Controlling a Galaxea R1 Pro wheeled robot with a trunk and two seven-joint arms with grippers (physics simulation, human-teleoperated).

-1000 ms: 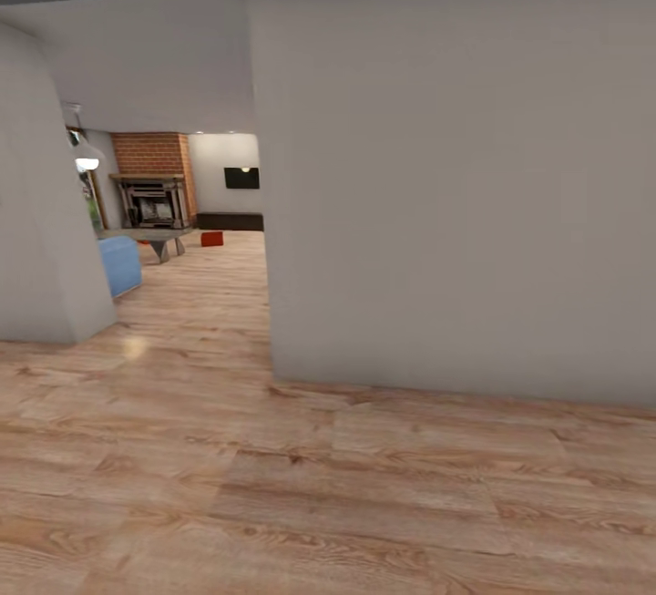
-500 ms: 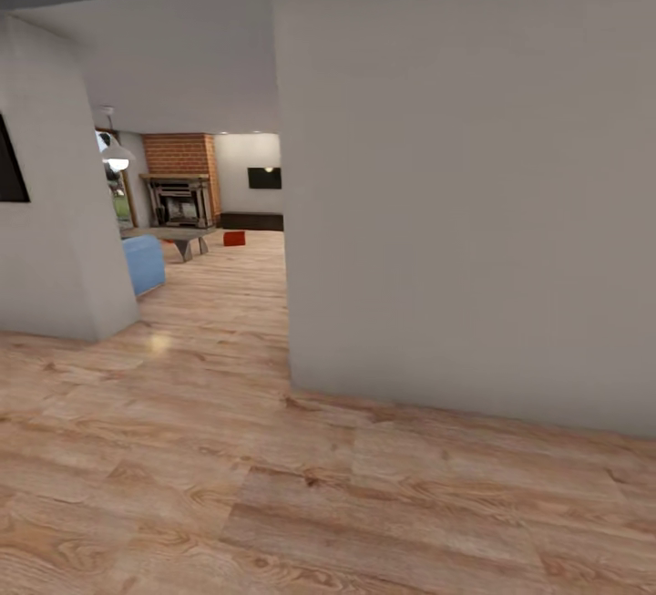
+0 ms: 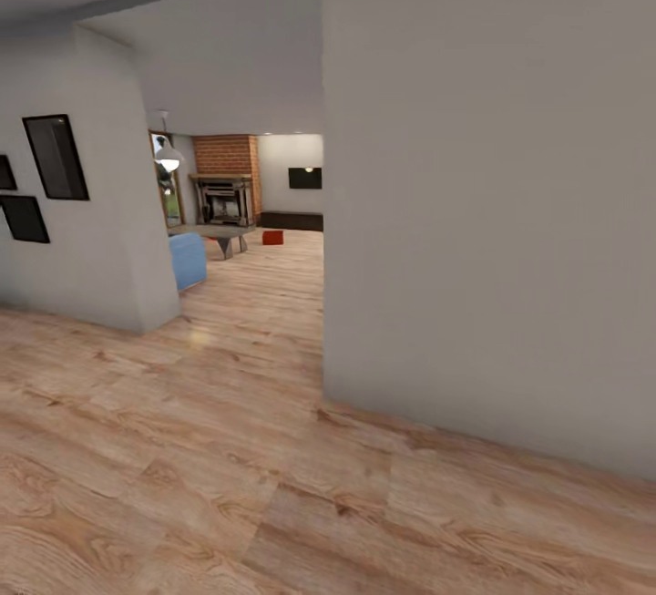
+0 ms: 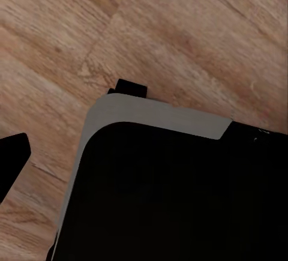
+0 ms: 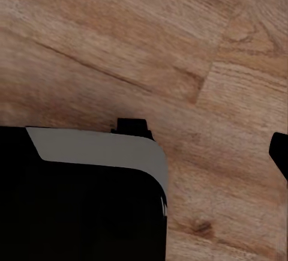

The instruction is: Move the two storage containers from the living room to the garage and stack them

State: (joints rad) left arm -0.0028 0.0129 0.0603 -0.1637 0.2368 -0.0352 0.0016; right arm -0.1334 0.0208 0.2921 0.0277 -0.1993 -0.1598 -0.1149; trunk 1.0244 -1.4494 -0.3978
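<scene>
Facing far storage container (image 3: 272,237) — orientation unreadable

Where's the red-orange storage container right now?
Head view: one red-orange storage container sits on the light wood-plank floor far down the passage, just right of the grey coffee table, before the brick fireplace.

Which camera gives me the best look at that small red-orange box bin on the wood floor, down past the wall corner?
The head view: the red-orange box bin sits far off on the light wood-plank floor, near the brick fireplace. Both wrist views look down at floor planks and the robot's dark body, not the bin.
</scene>
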